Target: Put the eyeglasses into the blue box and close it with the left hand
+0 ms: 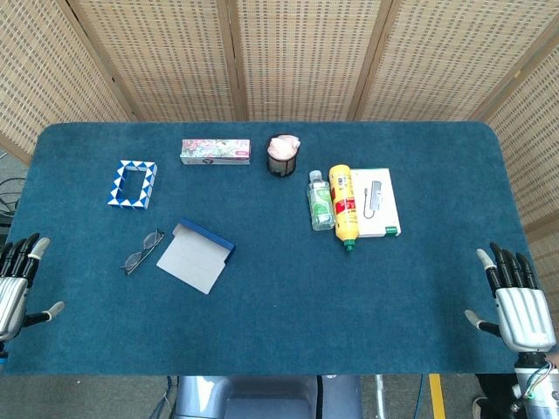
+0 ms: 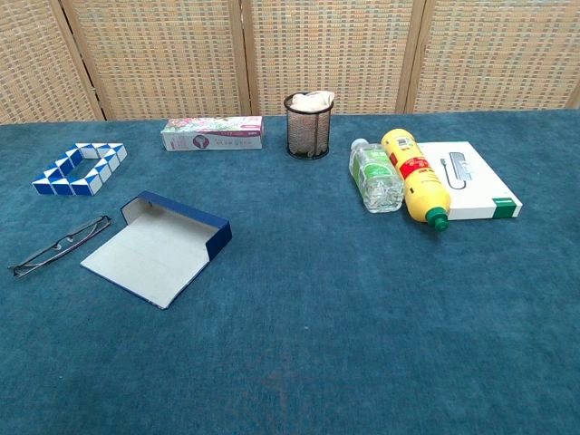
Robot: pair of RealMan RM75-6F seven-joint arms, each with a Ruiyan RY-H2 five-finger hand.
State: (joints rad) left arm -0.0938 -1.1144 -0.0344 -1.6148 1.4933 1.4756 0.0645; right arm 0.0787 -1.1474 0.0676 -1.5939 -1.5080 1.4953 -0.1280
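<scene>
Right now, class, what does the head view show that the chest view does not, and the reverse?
Only the head view shows the left hand and right hand, both open at the table's near corners. The chest view adds no object of its own, only a lower side angle. Both show the eyeglasses lying beside the open blue box.

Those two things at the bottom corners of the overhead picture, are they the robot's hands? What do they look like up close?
Yes. The right hand has a silvery-white ribbed back like metal plating, with dark black fingers, only the thumb and index finger ending in pale tips, and thin coloured wires at the wrist. The left hand, partly cut off by the frame, matches it: silver body, black fingers, the same two light tips. The chest view shows neither.
</scene>
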